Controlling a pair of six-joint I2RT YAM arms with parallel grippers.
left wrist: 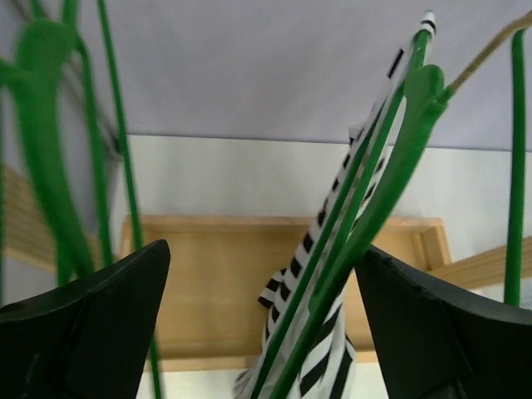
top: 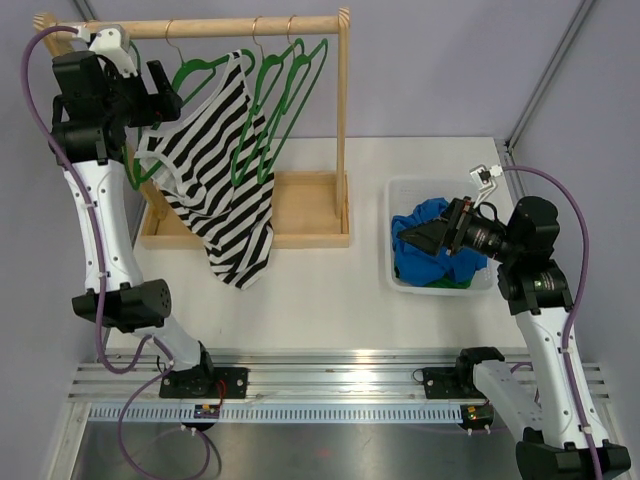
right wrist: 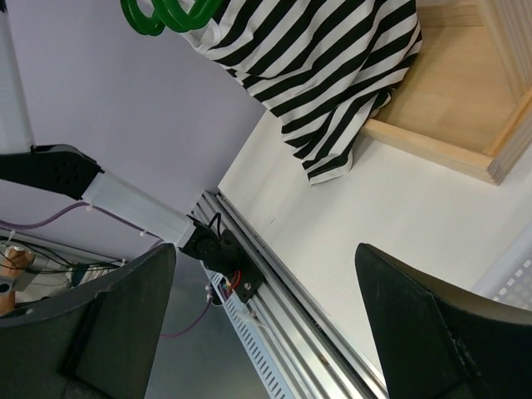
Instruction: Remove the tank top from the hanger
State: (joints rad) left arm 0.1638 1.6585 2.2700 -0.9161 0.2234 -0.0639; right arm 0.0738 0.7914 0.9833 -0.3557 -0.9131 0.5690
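The black-and-white striped tank top (top: 215,170) hangs askew from a green hanger (top: 205,68) on the wooden rack, one strap high on the hanger and its left side drooping lower. My left gripper (top: 170,100) is up at the rack's left end, open. In the left wrist view, the hanger's arm (left wrist: 391,158) and striped cloth (left wrist: 283,287) run between the jaws of this gripper (left wrist: 262,249), close to the right finger. My right gripper (top: 415,235) is open and empty over the bin. Its wrist view shows the gripper (right wrist: 266,249) and the top's hem (right wrist: 324,75) far off.
Several empty green hangers (top: 290,90) hang right of the top on the rail (top: 250,25). Another green hanger (left wrist: 41,150) is left of my left fingers. The rack's wooden base (top: 310,200) lies below. A white bin (top: 400,190) holds blue and green clothes (top: 425,245).
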